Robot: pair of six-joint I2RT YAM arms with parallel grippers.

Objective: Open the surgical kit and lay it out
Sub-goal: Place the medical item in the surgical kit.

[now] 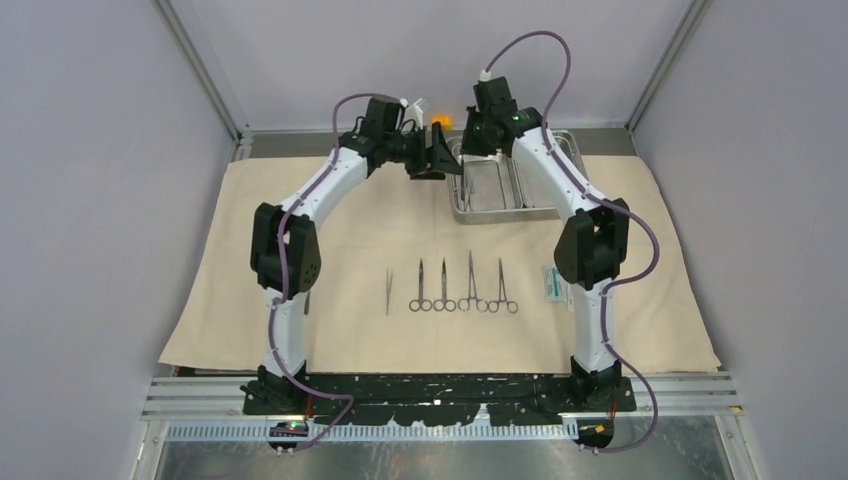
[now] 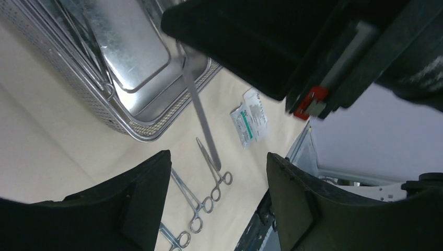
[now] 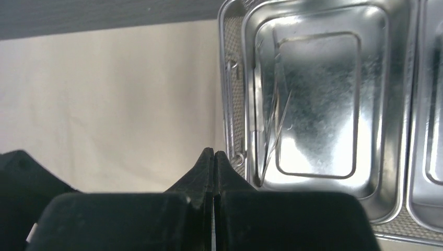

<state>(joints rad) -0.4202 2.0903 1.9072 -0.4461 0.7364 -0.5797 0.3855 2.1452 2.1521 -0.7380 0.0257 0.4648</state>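
- The steel tray (image 1: pixel 505 214) stands on the beige cloth (image 1: pixel 200 300), at the far side, a bit right of centre. All places below are given from this tray.
- L gripper (image 1: pixel 440 150) hovers just at the tray's left rim. Its fingers (image 2: pixel 141 204) are spread wide, w/ nothing between them.
- R gripper (image 1: pixel 480 132) is above the tray's far-left part, fingertips pressed tight together.
- In left wrist view a straight handle (image 2: pixel 198 104) comes out from under the R gripper and hangs free in front of the tray. It looks pinched there, but the contact itself is hidden.
- The tray's left compartment holds thin steel pieces (image 3: pixel 271 125), lying near its left wall. Which kind, I cannot tell.
- Toward the robot, well apart from the tray: tweezers (image 1: pixel 389 290) and two scissors and two clamps (image 1: pixel 444 287) in one row, tips toward the tray, rings toward the arms.
- The packets (image 2: pixel 249 121) lie near-right of the tray, beside the R arm's elbow.
- An orange block (image 1: pixel 441 122) sits just behind the tray's far-left corner, beyond the cloth edge.
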